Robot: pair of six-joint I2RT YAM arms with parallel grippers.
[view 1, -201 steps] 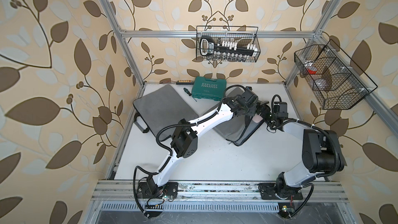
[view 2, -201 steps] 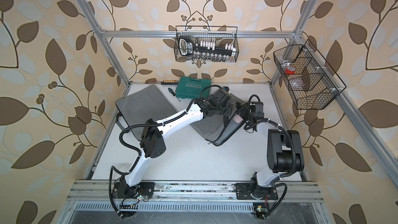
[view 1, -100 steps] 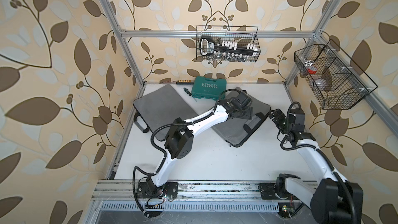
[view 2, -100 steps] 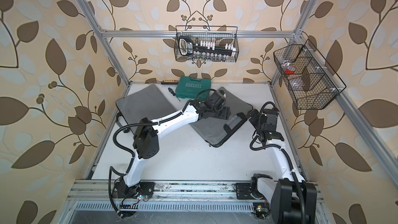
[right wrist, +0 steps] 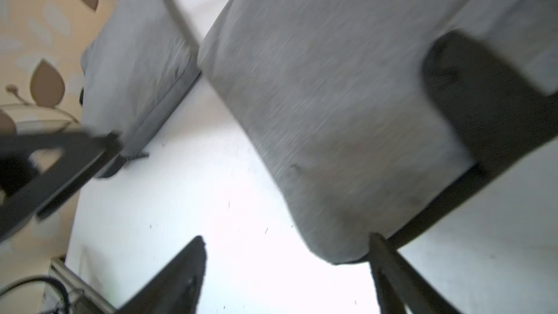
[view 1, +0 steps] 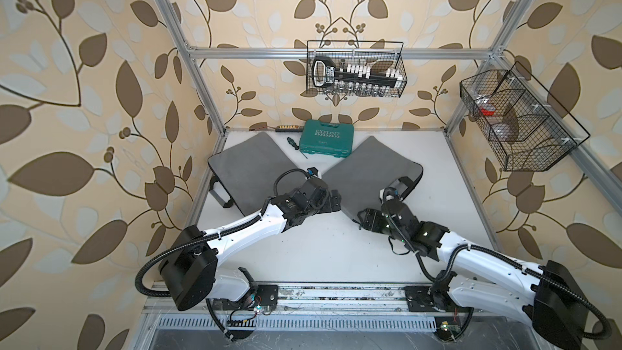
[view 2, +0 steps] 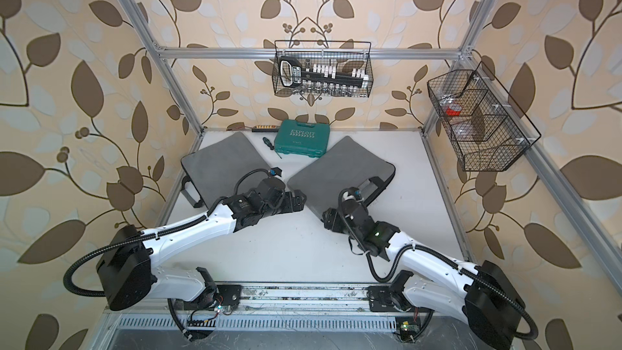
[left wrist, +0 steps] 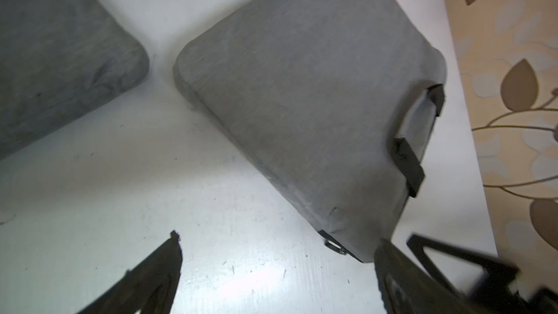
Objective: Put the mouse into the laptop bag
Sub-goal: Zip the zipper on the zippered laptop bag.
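Note:
Two grey laptop bags lie flat on the white table in both top views, one at the left and one at the right with its black handle toward the right wall. The mouse is out of view now. My left gripper hovers open just left of the right bag's near edge, with nothing between its fingers. At that bag's front corner my right gripper is also open and empty.
A green tool case and a small screwdriver lie at the back of the table. One wire basket hangs on the back wall and another on the right wall.
Both arms drew back from the right bag toward the table's front. The left gripper went from shut at the bag to open. The bag's raised side has dropped flat.

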